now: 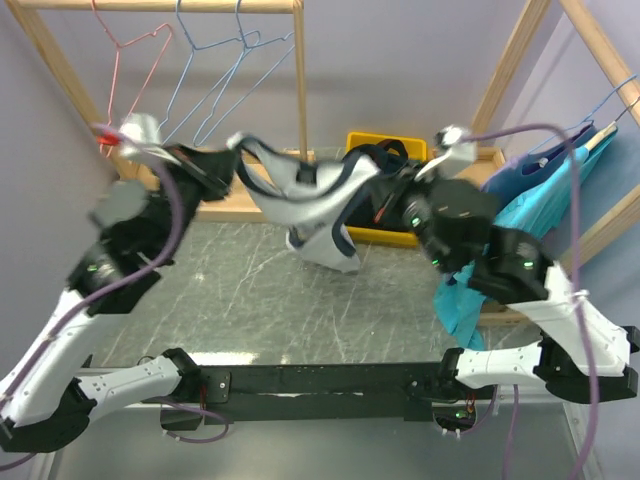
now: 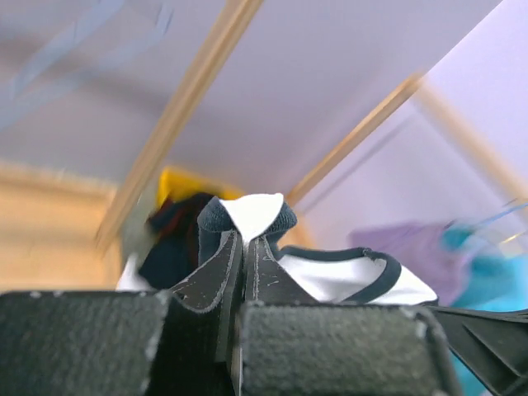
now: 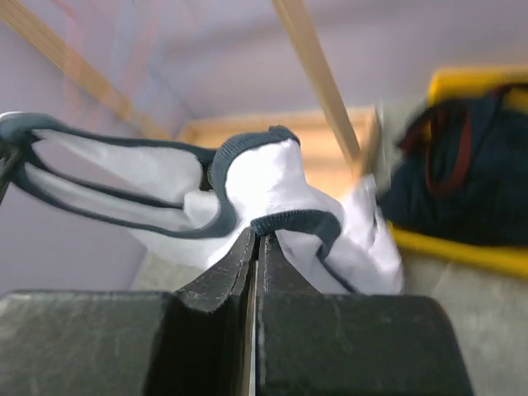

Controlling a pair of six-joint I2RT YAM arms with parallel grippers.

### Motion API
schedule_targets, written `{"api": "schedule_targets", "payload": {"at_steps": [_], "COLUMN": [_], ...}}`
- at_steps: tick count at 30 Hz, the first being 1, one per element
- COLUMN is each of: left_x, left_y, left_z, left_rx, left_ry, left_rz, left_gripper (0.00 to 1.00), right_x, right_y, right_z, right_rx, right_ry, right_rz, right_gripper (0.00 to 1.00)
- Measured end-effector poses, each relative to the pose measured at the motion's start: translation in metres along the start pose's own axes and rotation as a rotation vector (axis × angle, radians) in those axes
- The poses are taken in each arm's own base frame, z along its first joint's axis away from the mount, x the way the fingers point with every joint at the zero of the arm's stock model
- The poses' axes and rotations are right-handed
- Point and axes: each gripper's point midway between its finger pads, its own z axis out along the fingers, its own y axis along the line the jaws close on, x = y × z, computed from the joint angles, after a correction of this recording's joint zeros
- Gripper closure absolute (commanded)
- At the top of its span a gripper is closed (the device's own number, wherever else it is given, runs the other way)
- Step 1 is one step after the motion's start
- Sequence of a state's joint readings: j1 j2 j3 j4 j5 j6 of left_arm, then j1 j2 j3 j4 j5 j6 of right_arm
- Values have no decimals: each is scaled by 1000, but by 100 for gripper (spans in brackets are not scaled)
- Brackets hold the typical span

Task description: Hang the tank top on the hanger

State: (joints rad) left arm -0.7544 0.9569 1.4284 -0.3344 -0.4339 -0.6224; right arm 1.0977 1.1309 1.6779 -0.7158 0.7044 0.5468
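Pale lilac walls enclose a grey marbled table with a wooden clothes rail running along the top left. Between the two arms hangs the tank top, white with navy trim, lifted off the table and stretched roughly left to right, its long axis close to level, its body sagging towards the table in the middle. The left gripper has its jaws pressed together on a fold of navy-edged strap, and the right gripper is likewise clamped tight on a trimmed edge of the white fabric. Up on the rail hang two light-blue wire hangers; the nearer, taken as the hanger for this job, sits just right of a pink wire hanger, its hook on the rail and its triangle pointing down. Behind the shirt is a yellow bin holding a dark navy garment, and a teal shirt hangs at right. Judged from this, the shirt is picked up and spread, but the hanger is untouched and nothing is threaded yet.
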Motion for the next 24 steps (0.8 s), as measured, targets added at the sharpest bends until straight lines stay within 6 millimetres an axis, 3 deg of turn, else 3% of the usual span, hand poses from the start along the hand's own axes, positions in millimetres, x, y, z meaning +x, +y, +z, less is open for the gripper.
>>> {"api": "schedule_targets", "payload": {"at_steps": [3, 7, 11, 16, 24], "left_x": [-61, -128, -167, -185, -176], "left_y": [-31, -63, -80, -89, -87], "left_z": [-12, -30, -44, -47, -31], "left_rx": [67, 147, 197, 225, 194], "left_ry": [-118, -265, -365, -427, -423], "left_rz": [0, -4, -3, 12, 72], "left_gripper": [99, 99, 99, 99, 99], "right_x": [-68, -135, -180, -203, -206], "right_y": [20, 39, 52, 61, 71], "right_z": [-15, -33, -51, -63, -58], "right_rx": [-59, -124, -191, -251, -269], "right_ry": [-133, -278, -394, -474, -502], "right_rz": [8, 14, 19, 6, -34], "right_gripper": [100, 100, 100, 100, 100]}}
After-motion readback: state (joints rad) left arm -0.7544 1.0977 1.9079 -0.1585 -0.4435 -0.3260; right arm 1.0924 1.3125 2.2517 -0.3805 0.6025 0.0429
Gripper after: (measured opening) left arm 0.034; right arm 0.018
